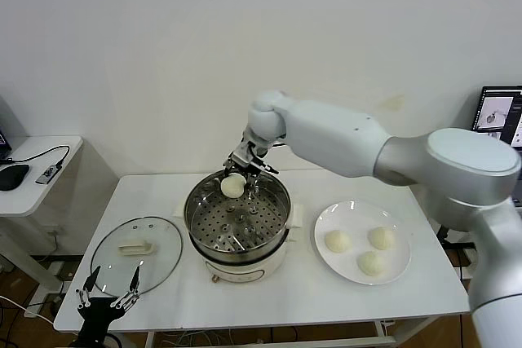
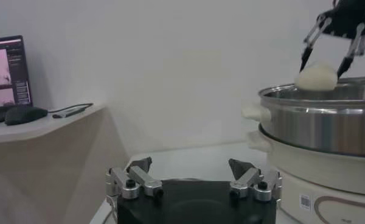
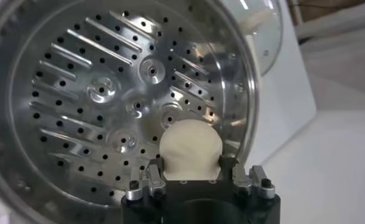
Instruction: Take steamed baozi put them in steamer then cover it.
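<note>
Right gripper fingers clamped on soft, squashy bun at steamer's 12 o'clock; grip sides lightly; left gripper fingers apart, idle

The right gripper holds a baozi above the steamer's perforated tray.

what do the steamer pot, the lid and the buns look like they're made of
Steamer: polished steel by the look, mirror-bright walls and a perforated tray, on a cream base, probably plastic.
Cover: clear glass, table showing through, with a metal-looking rim and cream handle.
Baozi, held in the right gripper: soft matte dough, apparently; smooth, cream-white, no shine.
</note>
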You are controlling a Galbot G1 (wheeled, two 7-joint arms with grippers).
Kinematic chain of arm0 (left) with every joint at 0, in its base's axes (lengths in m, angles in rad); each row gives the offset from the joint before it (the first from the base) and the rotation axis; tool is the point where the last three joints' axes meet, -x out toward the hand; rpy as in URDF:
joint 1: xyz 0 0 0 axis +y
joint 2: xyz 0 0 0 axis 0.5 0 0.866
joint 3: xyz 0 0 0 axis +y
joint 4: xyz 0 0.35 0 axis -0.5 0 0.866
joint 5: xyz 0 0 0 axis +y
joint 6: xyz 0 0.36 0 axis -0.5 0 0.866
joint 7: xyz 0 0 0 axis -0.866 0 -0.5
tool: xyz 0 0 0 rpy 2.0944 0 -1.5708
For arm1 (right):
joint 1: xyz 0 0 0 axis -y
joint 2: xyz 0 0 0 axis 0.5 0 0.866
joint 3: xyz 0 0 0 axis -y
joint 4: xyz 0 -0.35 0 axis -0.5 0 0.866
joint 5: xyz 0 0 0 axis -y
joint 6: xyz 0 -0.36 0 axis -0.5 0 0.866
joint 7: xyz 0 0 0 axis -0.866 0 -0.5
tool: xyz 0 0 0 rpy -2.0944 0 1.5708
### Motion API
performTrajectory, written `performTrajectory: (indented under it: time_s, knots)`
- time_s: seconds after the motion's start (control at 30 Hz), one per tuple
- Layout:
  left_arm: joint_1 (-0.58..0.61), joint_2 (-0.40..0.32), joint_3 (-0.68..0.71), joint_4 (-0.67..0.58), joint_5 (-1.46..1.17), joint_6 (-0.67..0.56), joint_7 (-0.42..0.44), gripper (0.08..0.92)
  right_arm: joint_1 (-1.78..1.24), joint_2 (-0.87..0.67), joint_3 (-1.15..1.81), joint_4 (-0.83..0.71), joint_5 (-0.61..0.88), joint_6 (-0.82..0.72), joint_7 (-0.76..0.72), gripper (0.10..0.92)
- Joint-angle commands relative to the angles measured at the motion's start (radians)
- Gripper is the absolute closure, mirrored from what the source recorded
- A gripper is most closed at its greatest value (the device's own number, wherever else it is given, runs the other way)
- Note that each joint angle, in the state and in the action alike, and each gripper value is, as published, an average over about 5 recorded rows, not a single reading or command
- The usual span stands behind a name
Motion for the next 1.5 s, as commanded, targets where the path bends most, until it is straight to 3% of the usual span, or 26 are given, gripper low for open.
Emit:
performTrajectory:
  time_s: [0.03, 0.43, 0.73, 1.0, 1.1, 1.17, 1.27, 1.5]
  knots:
    - [-0.001, 0.000, 0.000, 0.002, -0.002, 0.000, 0.000, 0.177, -0.049, 0.068, 0.005, -0.115, -0.181, 0.138, 0.021, 0.448]
    - [-0.016, -0.002, -0.001, 0.010, 0.002, 0.002, 0.000, 0.177, -0.072, 0.082, 0.040, -0.169, -0.250, 0.211, 0.062, 0.431]
    - [-0.018, -0.004, -0.001, 0.012, 0.008, 0.002, -0.002, 0.177, -0.021, 0.035, 0.014, -0.085, -0.133, 0.190, 0.071, 0.223]
    - [-0.015, -0.009, -0.001, -0.005, 0.012, 0.005, -0.003, 0.177, 0.172, -0.222, -0.089, 0.310, 0.234, -0.146, -0.053, 0.203]
    - [-0.010, -0.007, -0.005, -0.014, 0.013, 0.006, -0.003, 0.177, 0.220, -0.348, -0.110, 0.432, 0.313, -0.347, -0.071, 0.203]
    - [-0.008, -0.005, -0.010, -0.018, 0.014, 0.007, -0.003, 0.177, 0.239, -0.425, -0.115, 0.489, 0.338, -0.513, -0.071, 0.203]
    - [-0.008, 0.001, -0.017, -0.019, 0.015, 0.008, -0.003, 0.177, 0.255, -0.539, -0.115, 0.562, 0.361, -0.616, -0.069, 0.203]
    - [-0.019, 0.014, -0.031, -0.022, 0.018, 0.018, -0.004, 0.177, 0.219, -0.766, -0.099, 0.672, 0.293, -0.695, -0.095, 0.203]
